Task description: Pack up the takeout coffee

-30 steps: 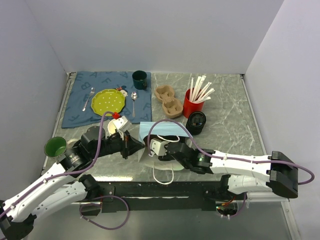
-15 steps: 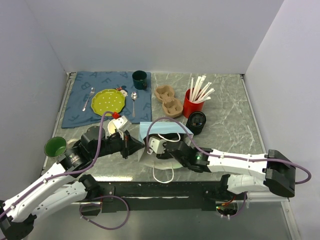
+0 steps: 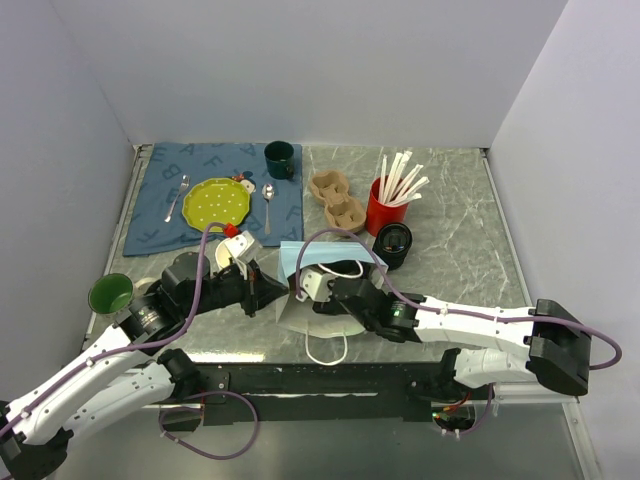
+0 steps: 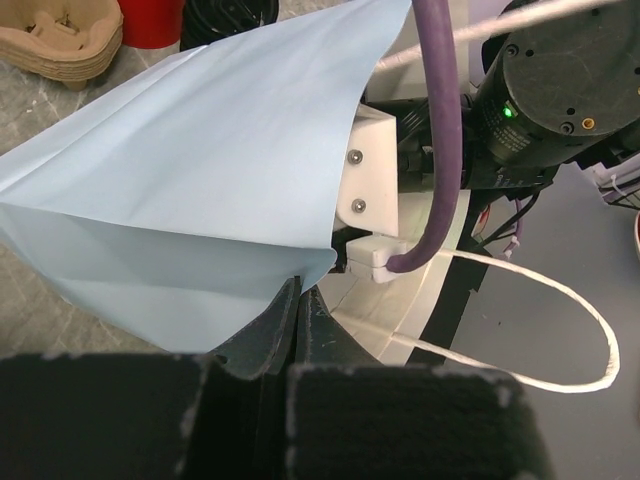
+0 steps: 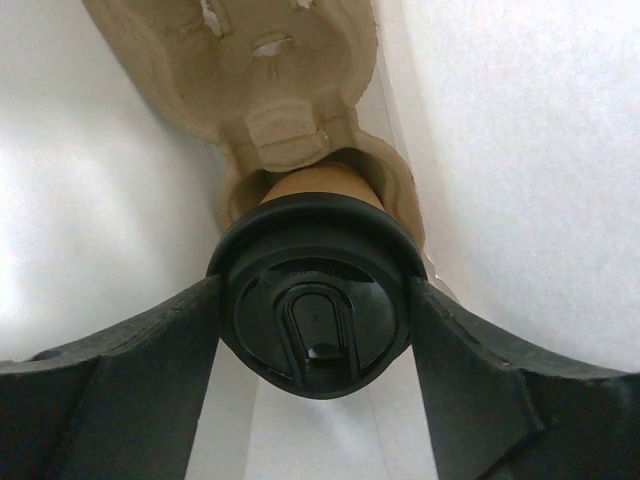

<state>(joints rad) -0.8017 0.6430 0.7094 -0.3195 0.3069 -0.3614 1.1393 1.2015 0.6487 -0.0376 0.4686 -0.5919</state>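
The takeout coffee (image 5: pixel 318 185), a brown paper cup with a black lid (image 5: pixel 313 330), sits in a pocket of a pulp cup carrier (image 5: pixel 270 90) inside a bag with white inner walls. My right gripper (image 5: pixel 313 300) is opening around it, one finger on each side of the lid. In the top view the light blue paper bag (image 3: pixel 325 260) stands upright and hides the cup; my right gripper reaches into its mouth. My left gripper (image 4: pixel 298 292) is shut on the bag's top rim and also shows in the top view (image 3: pixel 275 293).
A stack of pulp carriers (image 3: pixel 338 200), a red cup of straws (image 3: pixel 385 210) and a black round object (image 3: pixel 393 243) stand behind the bag. A dark green mug (image 3: pixel 279 158), green plate (image 3: pixel 215 203) and cutlery lie on a blue cloth (image 3: pixel 155 215). A green cup (image 3: pixel 110 293) is far left.
My right arm has pushed a little further left into the bag, and the bag's far side has lifted slightly. My left arm has not moved.
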